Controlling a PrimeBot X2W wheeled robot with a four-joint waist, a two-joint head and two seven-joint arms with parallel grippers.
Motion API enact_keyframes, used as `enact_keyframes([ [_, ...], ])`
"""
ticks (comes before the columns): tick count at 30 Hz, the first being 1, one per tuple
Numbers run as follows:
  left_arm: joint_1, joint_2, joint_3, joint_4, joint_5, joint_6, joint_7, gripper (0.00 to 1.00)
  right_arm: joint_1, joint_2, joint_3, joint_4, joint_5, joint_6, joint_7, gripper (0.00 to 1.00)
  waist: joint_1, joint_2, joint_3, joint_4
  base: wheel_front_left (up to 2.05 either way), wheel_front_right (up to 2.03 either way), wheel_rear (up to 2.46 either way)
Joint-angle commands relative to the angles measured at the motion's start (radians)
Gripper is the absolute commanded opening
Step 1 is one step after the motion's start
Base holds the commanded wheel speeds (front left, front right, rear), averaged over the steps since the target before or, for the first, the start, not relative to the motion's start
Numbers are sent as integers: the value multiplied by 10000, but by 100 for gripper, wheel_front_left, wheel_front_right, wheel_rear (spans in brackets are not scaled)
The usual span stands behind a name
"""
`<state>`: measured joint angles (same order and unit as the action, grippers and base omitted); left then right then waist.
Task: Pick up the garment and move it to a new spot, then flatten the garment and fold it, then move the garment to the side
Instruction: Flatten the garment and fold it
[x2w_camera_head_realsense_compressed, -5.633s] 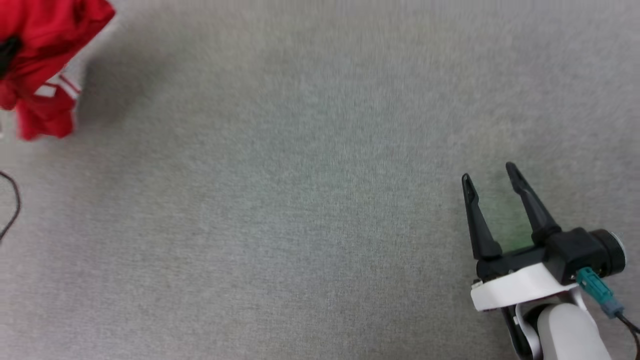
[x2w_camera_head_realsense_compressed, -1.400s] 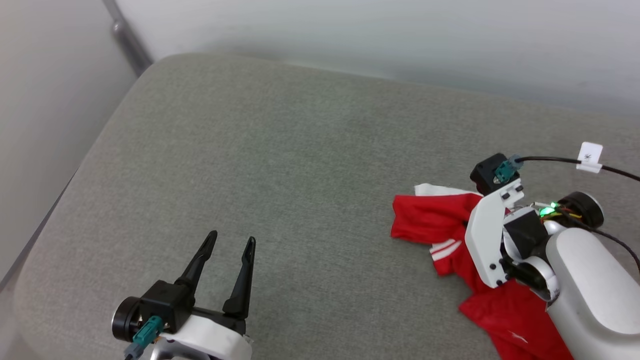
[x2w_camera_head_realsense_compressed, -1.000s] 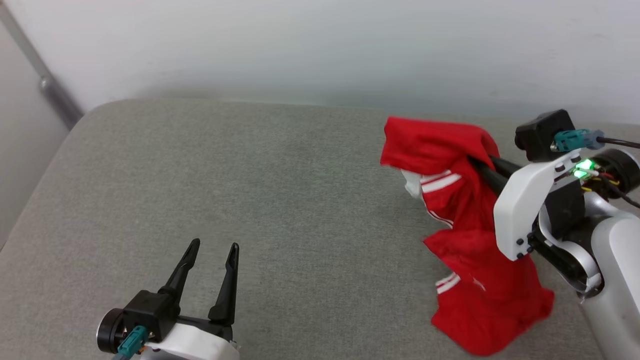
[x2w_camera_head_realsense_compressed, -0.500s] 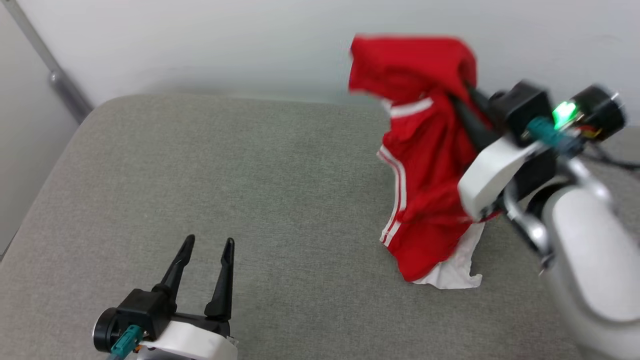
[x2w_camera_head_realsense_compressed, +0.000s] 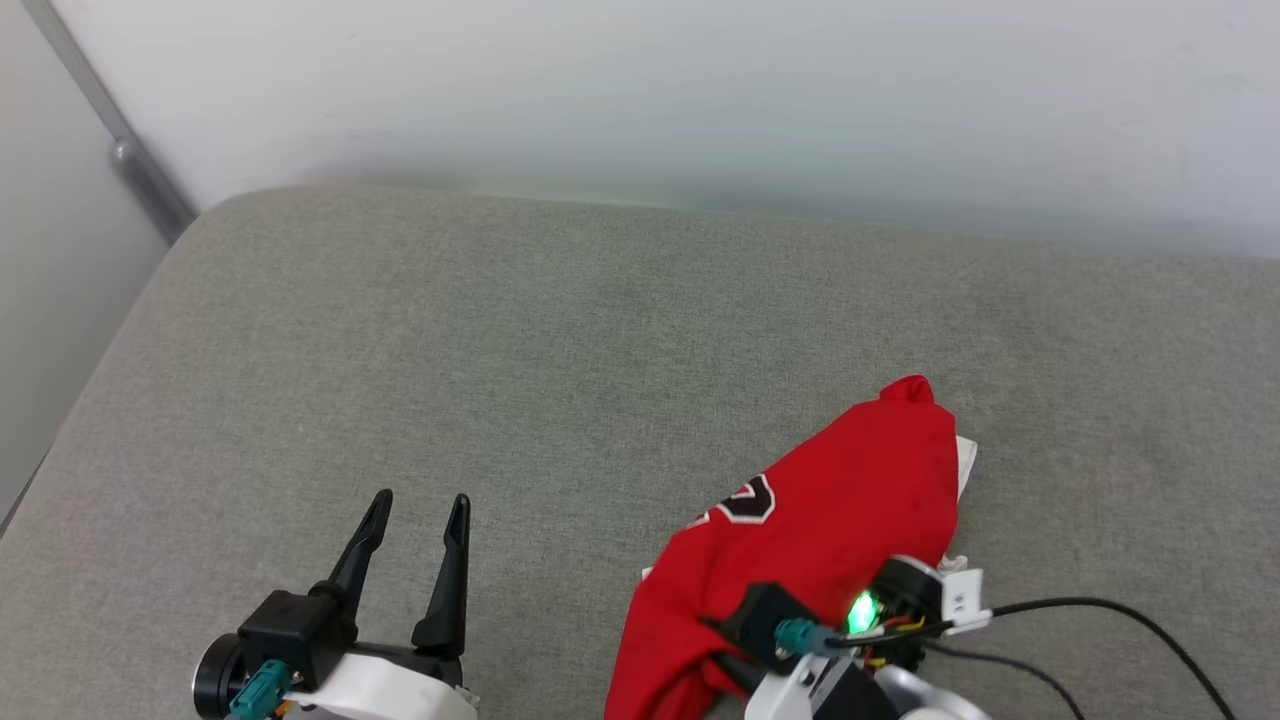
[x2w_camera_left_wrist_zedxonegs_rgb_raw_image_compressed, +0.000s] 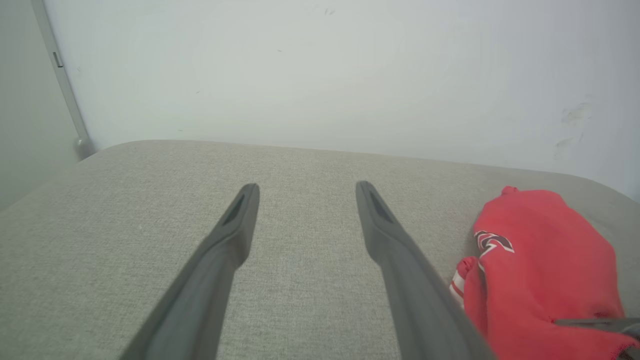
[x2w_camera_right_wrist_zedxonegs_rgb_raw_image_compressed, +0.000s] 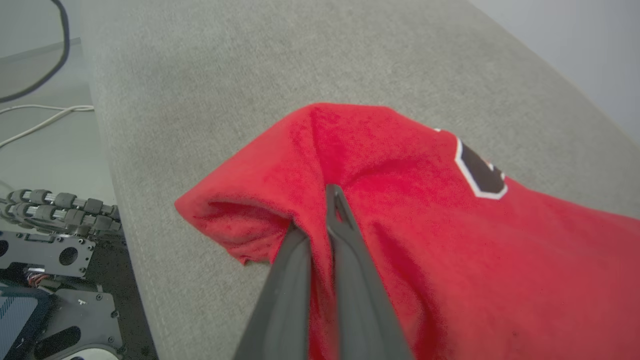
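Note:
The garment (x2w_camera_head_realsense_compressed: 830, 520), a red jersey with a black, white-outlined number showing, lies crumpled on the grey cushion (x2w_camera_head_realsense_compressed: 480, 350) at the front right. In the right wrist view my right gripper (x2w_camera_right_wrist_zedxonegs_rgb_raw_image_compressed: 316, 212) is shut on a raised fold of the garment (x2w_camera_right_wrist_zedxonegs_rgb_raw_image_compressed: 440, 240) near its edge. The head view has that gripper's fingertips buried in the cloth, with its wrist (x2w_camera_head_realsense_compressed: 800, 640) at the bottom edge. My left gripper (x2w_camera_head_realsense_compressed: 421, 498) hovers open over bare cushion at the lower left, apart from the garment. The left wrist view has the left gripper (x2w_camera_left_wrist_zedxonegs_rgb_raw_image_compressed: 306, 186) open with the garment (x2w_camera_left_wrist_zedxonegs_rgb_raw_image_compressed: 540, 260) to its right.
A pale wall (x2w_camera_head_realsense_compressed: 700, 90) stands behind the cushion, and a grey pipe (x2w_camera_head_realsense_compressed: 130, 160) runs down at the far left. The cushion's left edge (x2w_camera_head_realsense_compressed: 60, 440) drops off. Past the front edge lie cables and robot base parts (x2w_camera_right_wrist_zedxonegs_rgb_raw_image_compressed: 50, 235). A black cable (x2w_camera_head_realsense_compressed: 1130, 615) trails right.
The right arm has swung down from high near the wall toward the front, bringing the held garment down onto the cushion. The left gripper has moved sideways and a little lower.

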<state>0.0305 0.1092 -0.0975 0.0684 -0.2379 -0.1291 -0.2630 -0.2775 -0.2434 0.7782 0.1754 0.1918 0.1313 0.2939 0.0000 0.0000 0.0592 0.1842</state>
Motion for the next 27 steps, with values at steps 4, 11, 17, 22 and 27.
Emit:
enact_keyframes([
  [4, -98, 27, 2, 55, -45, -14, -27, 100, 106, -105, 537, 559, 387, -9, 396, 92, 0, 0, -72, -46, 0, 0, 0],
  [11, 75, 72, 134, -32, -49, -14, -27, 100, -562, -199, -420, 112, 1103, -9, 84, 100, 0, 0, -219, -360, 0, 0, 0],
  [17, 119, 108, 200, -266, -98, -15, -27, 100, -769, -490, -2318, -1158, 1230, -9, -250, 100, 0, 0, -313, -739, 0, 0, 0],
  [22, 36, 179, 249, -484, -131, -15, -27, 100, -179, -371, -4347, -2155, 1000, -9, -723, 100, 0, 0, -227, -1074, 0, 0, 0],
  [27, -171, 290, -9, -499, -245, -15, -27, 100, 638, 339, -6418, -2825, 527, -7, -1739, 100, 0, 0, -4, -1350, 0, 0, 0],
])
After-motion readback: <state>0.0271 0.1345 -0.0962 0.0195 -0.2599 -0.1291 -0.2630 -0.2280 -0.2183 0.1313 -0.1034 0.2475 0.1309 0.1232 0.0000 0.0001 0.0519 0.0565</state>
